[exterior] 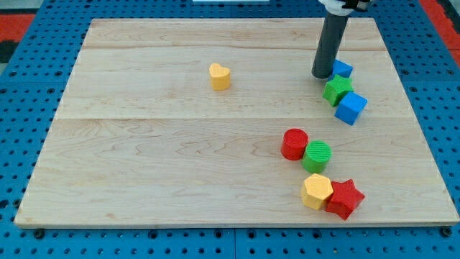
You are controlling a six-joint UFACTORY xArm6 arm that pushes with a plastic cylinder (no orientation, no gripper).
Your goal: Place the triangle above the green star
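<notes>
Arm pose: dark rod descends upright from the view's top edge; my tip (321, 75) rests on the worktop (158, 158).
Pincer: none fitted, so no open or closed state applies.
Tip position: just to the view's left of the green star (337, 89), at its upper left corner; contact cannot be confirmed.
Blue triangle (343, 69): small blue block, partly hidden behind the rod, shape only partly readable; sits directly above the green star, touching or nearly so.
Green star: lobed outline, bright green, near the worktop's right edge.
Blue cube (351, 107): touching the green star at its lower right.
Yellow heart (220, 75): well to the left of the green star, alone.
Red cylinder (295, 144), green cylinder (317, 156): adjoining pair, below the green star.
Yellow hexagon (317, 191), red star (345, 198): adjoining pair, further below the green star.
</notes>
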